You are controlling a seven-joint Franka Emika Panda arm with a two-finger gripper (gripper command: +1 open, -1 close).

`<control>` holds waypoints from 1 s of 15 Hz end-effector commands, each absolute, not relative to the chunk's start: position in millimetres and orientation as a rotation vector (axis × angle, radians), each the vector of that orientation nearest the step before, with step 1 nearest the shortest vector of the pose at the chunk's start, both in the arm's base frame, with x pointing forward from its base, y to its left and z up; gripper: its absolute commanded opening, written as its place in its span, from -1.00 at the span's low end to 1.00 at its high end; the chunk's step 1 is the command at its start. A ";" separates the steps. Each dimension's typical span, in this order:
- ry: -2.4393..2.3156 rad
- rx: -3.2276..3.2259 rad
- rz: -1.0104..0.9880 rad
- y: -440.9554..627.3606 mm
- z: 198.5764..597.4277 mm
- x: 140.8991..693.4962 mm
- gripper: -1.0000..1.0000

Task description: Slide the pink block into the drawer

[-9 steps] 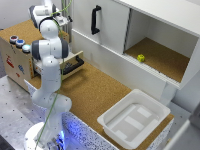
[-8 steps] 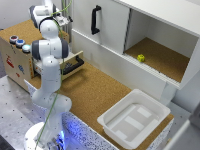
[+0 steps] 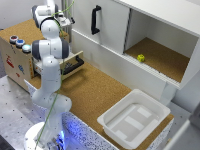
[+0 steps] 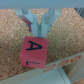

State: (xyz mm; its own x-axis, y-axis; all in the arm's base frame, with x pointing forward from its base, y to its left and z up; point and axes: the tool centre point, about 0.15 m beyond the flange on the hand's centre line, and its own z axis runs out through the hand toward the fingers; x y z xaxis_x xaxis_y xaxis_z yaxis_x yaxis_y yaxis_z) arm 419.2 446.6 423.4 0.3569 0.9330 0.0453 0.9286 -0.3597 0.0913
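Note:
The pink block [image 4: 34, 50], with a black letter A on its top face, sits on a cork surface in the wrist view, close to a pale edge. My gripper [image 4: 38, 31] stands just behind the block with its two fingers drawn together, tips at the block's far edge, holding nothing. In the exterior view the gripper [image 3: 67, 22] is high at the back, above the small light-wood box [image 3: 17, 62]. The block is hidden there by the arm. The drawer [image 3: 74, 64] with its black bar handle stands pulled out of the box.
A white bin [image 3: 132, 117] sits at the cork table's front right. The big white cabinet has a door with a black handle [image 3: 95, 20] and an open bay holding a small yellow object [image 3: 141, 58]. Coloured buttons [image 3: 17, 41] sit on the box top.

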 end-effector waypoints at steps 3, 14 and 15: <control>1.642 2.603 0.056 405.7 423.1 407.4 -1.00; 1.529 2.706 0.097 381.8 424.6 409.4 1.00; 1.525 2.710 0.110 380.7 427.0 408.7 1.00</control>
State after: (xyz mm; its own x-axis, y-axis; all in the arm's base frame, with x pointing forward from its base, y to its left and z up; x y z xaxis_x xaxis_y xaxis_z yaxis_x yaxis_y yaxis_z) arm 417.8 401.4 425.8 0.4873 0.8722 -0.0421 0.8721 -0.4836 0.0741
